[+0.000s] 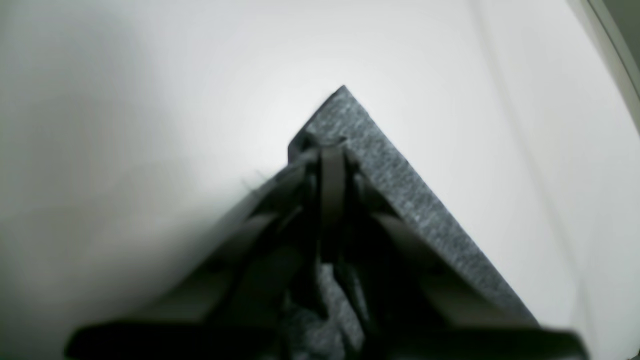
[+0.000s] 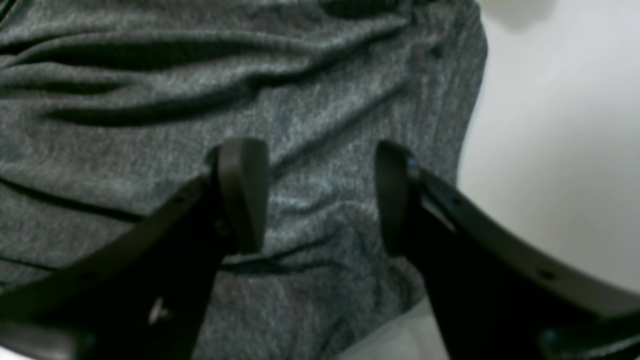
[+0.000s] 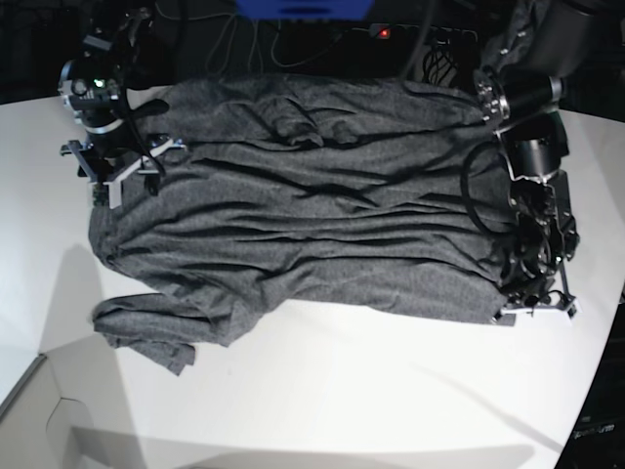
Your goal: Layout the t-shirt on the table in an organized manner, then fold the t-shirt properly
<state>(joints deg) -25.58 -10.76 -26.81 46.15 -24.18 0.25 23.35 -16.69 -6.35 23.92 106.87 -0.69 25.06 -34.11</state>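
Observation:
The dark-grey t-shirt [image 3: 322,215] lies spread and wrinkled across the white table [image 3: 352,401], with one sleeve bunched at the front left [image 3: 156,332]. My left gripper [image 3: 510,309] is at the shirt's front right corner. In the left wrist view it [image 1: 331,150] is shut on that hemmed corner [image 1: 400,190], just above the table [image 1: 150,125]. My right gripper [image 3: 127,181] is over the shirt's far left part. In the right wrist view it [image 2: 317,200] is open and empty, its fingers [image 2: 240,195] well above the wrinkled shirt [image 2: 150,100] near the cloth's edge.
Cables and dark equipment [image 3: 293,44] line the table's back edge, with a blue object [image 3: 303,8] behind. The table's curved edge [image 1: 617,45] shows in the left wrist view. A seam or lower panel [image 3: 39,401] sits at the front left corner.

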